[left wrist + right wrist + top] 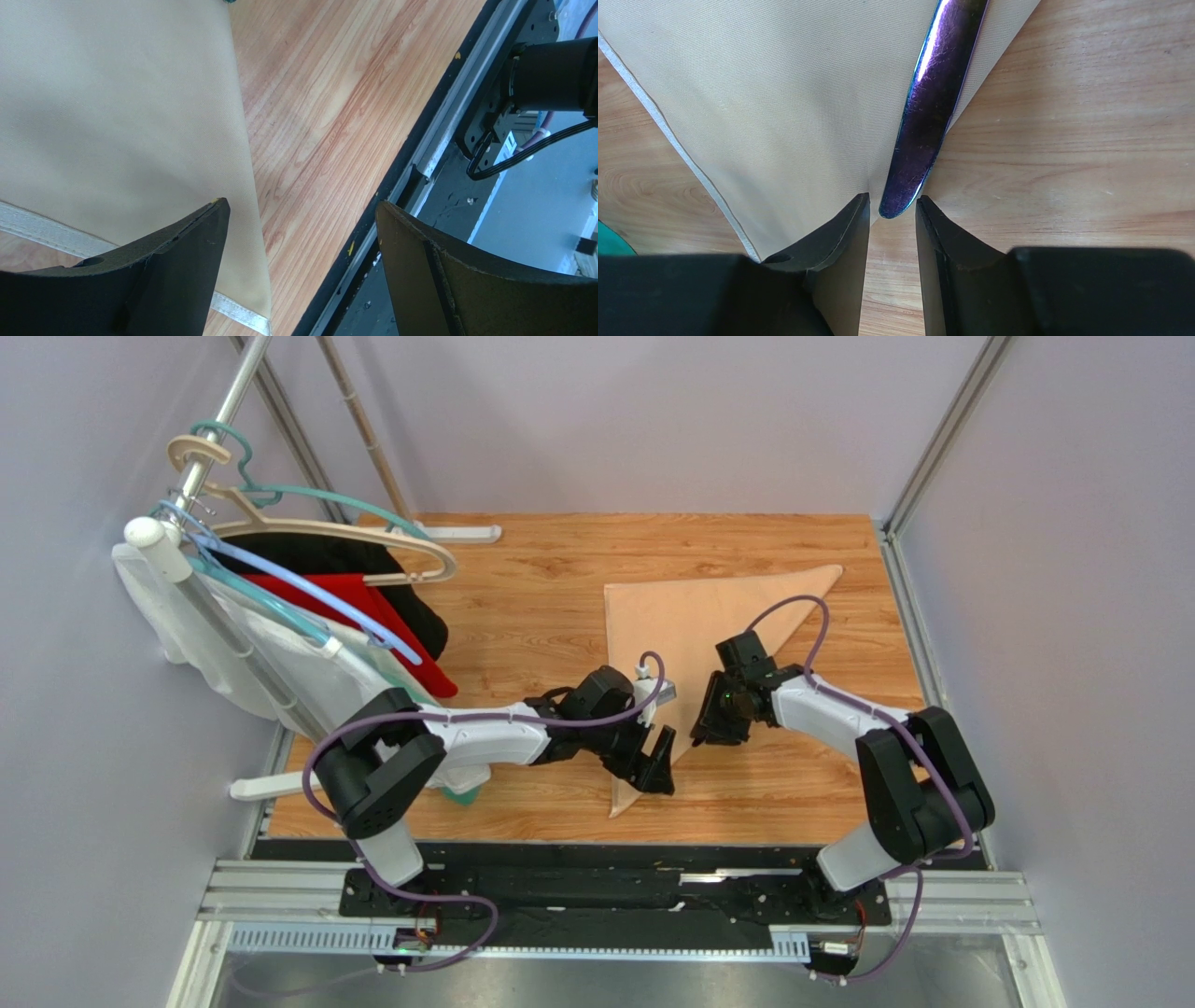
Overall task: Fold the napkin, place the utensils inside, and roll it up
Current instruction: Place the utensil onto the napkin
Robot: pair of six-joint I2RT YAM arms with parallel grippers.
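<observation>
One purple utensil [927,119] points straight away from right gripper [892,200], near end between narrow jaws, grip unclear; left gripper [302,206] spread wide.

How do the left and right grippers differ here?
The left gripper gapes wide and empty; the right gripper is narrow, the shiny purple metal utensil's tip between its fingers. Left sits at the peach-beige cloth napkin's near corner, right at its right edge. Both have black fingers.
</observation>
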